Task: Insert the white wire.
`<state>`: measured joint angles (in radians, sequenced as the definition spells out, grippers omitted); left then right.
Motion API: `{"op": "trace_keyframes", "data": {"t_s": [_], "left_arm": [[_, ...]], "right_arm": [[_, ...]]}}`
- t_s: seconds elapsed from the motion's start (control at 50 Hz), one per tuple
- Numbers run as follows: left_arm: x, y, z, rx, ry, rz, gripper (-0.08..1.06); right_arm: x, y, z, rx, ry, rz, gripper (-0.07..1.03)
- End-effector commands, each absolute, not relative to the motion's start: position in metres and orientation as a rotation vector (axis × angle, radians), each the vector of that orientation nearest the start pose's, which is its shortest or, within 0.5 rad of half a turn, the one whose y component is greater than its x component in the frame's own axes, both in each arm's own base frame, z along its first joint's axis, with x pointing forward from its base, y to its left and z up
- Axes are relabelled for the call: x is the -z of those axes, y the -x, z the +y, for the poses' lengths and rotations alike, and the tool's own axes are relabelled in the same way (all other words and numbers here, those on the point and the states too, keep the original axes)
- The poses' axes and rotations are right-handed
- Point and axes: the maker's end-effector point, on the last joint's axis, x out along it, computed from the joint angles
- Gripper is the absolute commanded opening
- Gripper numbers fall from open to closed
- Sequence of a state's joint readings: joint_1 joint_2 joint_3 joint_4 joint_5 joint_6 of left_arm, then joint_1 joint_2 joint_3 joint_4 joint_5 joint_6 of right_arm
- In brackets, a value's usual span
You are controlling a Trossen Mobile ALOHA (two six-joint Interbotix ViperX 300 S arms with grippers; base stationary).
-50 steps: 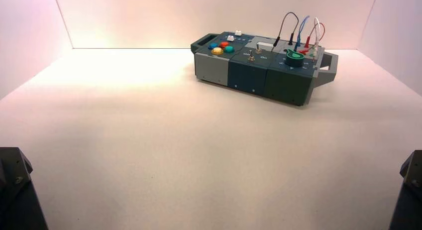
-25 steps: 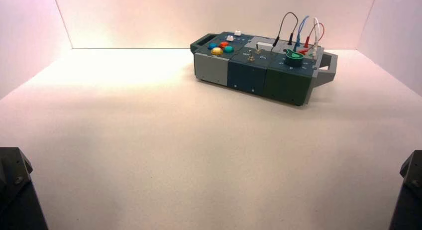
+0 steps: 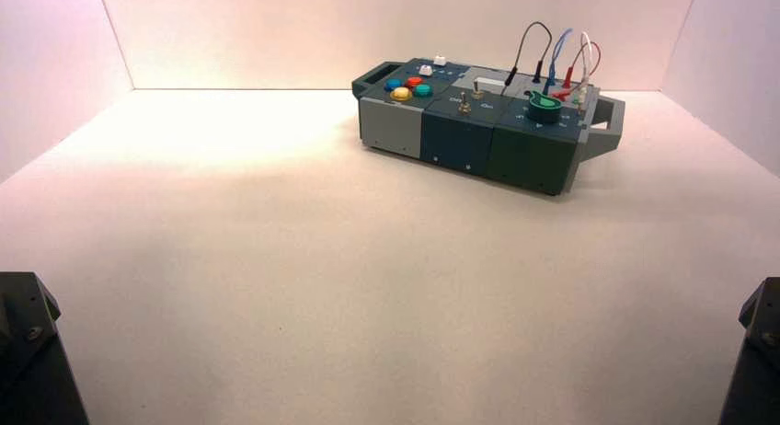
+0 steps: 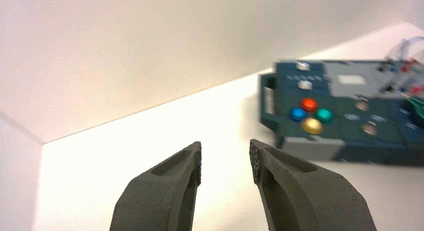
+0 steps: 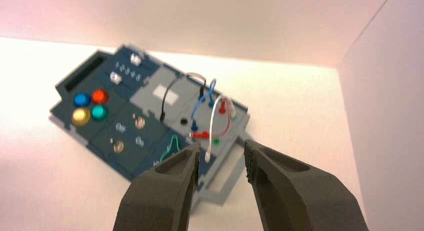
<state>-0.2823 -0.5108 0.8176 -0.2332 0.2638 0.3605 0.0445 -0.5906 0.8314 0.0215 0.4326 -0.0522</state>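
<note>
The dark box (image 3: 478, 131) stands at the back right of the white table. The white wire (image 3: 586, 55) rises as a tall narrow loop at the box's right end, beside the red and light blue wires. In the right wrist view the white wire (image 5: 212, 122) arches down to a small white plug (image 5: 208, 155) lying close to a green socket (image 5: 216, 141); whether it is seated I cannot tell. My right gripper (image 5: 222, 153) hangs open, high and well short of the box. My left gripper (image 4: 225, 153) is open too, far from the box (image 4: 345, 116).
Four coloured buttons (image 3: 409, 86) sit at the box's left end, toggle switches (image 5: 140, 122) in the middle, a green knob (image 3: 544, 106) near the wires. A red wire (image 5: 227, 110), a light blue wire (image 5: 202, 103) and a black wire (image 5: 170, 91) crowd the white one. White walls enclose the table.
</note>
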Motion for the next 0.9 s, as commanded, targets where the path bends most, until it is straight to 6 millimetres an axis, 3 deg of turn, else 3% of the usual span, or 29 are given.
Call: {"op": "trace_keyframes", "data": {"t_s": [0.02,0.3,0.56,0.9], "left_arm": [[-0.244,-0.323,-0.127,0.440,-0.218,0.541,0.53],[-0.237,-0.303,-0.175,0.599,-0.274,0.606,0.53],[-0.236,-0.282,-0.206,0.708,-0.301,0.634,0.53],[-0.231,-0.270,-0.219,0.776,-0.345,0.707,0.53]], "right_arm": [[-0.235,-0.316,0.017,-0.068,0.045,0.698,0.48],[-0.222,-0.316,0.017,-0.073,0.055,0.815,0.48],[-0.211,-0.316,0.017,-0.090,0.085,0.944,0.48],[-0.196,-0.316,0.018,-0.103,0.099,1.029,0.48]]}}
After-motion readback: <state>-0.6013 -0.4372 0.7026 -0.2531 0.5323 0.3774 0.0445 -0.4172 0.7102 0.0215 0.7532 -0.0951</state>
